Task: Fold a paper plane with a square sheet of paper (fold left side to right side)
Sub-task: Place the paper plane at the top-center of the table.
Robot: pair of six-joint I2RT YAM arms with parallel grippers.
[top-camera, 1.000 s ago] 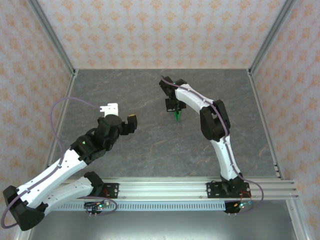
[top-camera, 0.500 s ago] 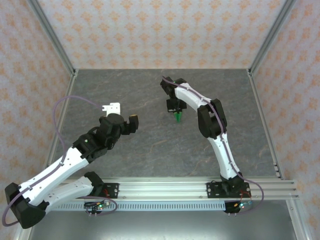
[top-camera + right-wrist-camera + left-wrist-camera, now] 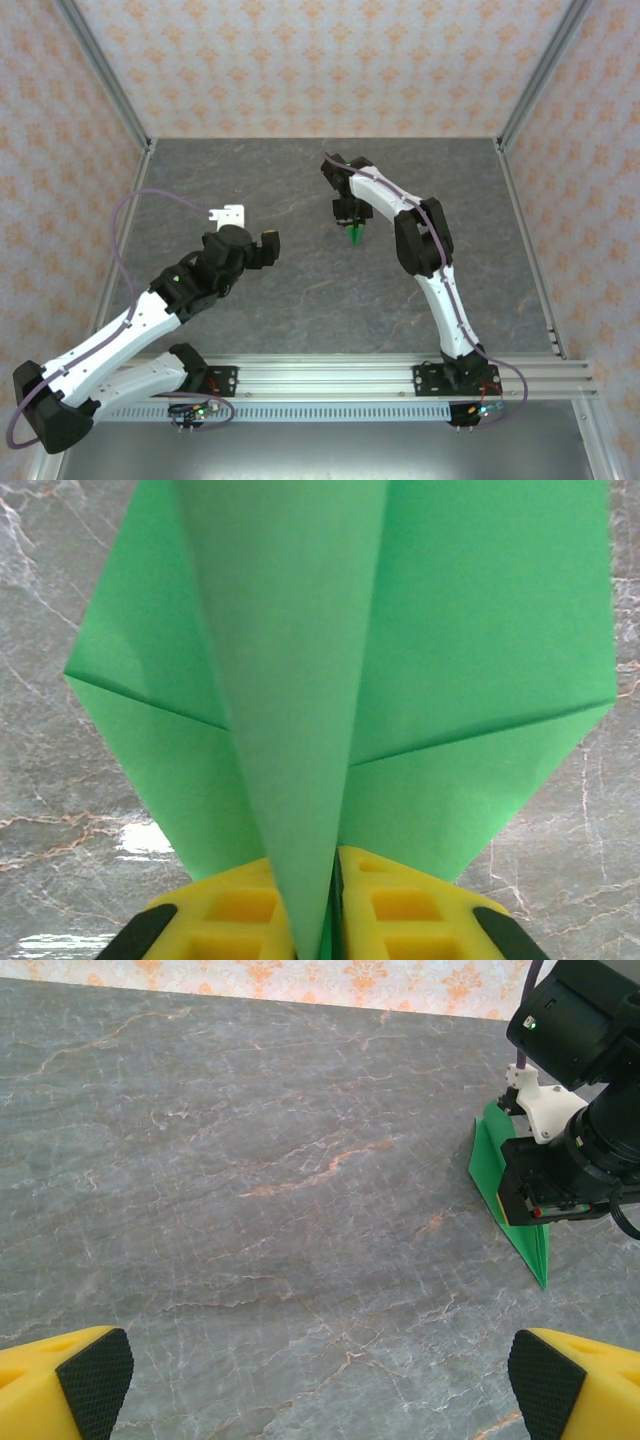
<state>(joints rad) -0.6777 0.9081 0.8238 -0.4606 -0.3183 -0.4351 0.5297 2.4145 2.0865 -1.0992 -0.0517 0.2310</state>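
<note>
Right gripper (image 3: pixel 332 905): yellow fingers (image 3: pixel 400 910) drawn almost together, pinching the paper plane (image 3: pixel 300 680) by its raised middle fold. Only a thin slit between the two fingers, filled by the green crease. Ahead of the fingertips, spread out to either side of that fold in two flat wings, each crossed by a slanting crease and ending in a corner at the far left and far right. Beneath the wings, the grey marbled table (image 3: pixel 40 630), with a patch of glare just beside the left-hand finger.

From above, found a little right of centre on the table (image 3: pixel 250 170), in its far half. Right arm (image 3: pixel 430 250) bent out over that spot, right gripper (image 3: pixel 350 218) pointing down, and a small green tip of the paper plane (image 3: pixel 356 237) poking out from under it on the near side.

Through the left wrist camera, seen from the side: the paper plane (image 3: pixel 488 1160) as a slim green wedge, partly hidden by the black body of the right gripper and narrowing to a sharp point. Tip low over the stone-patterned surface; touching or just above, impossible to tell.

Left gripper (image 3: pixel 246 226): spread wide, nothing between the fingers. Yellow fingers with black ribbed pads (image 3: pixel 95 1375) at the two bottom corners of its own view, bare table between them. Hovering over the left half of the table, well apart from the paper plane and aimed toward the far wall.

Around the table, walls (image 3: pixel 320 60) papered with a pale orange motif.
</note>
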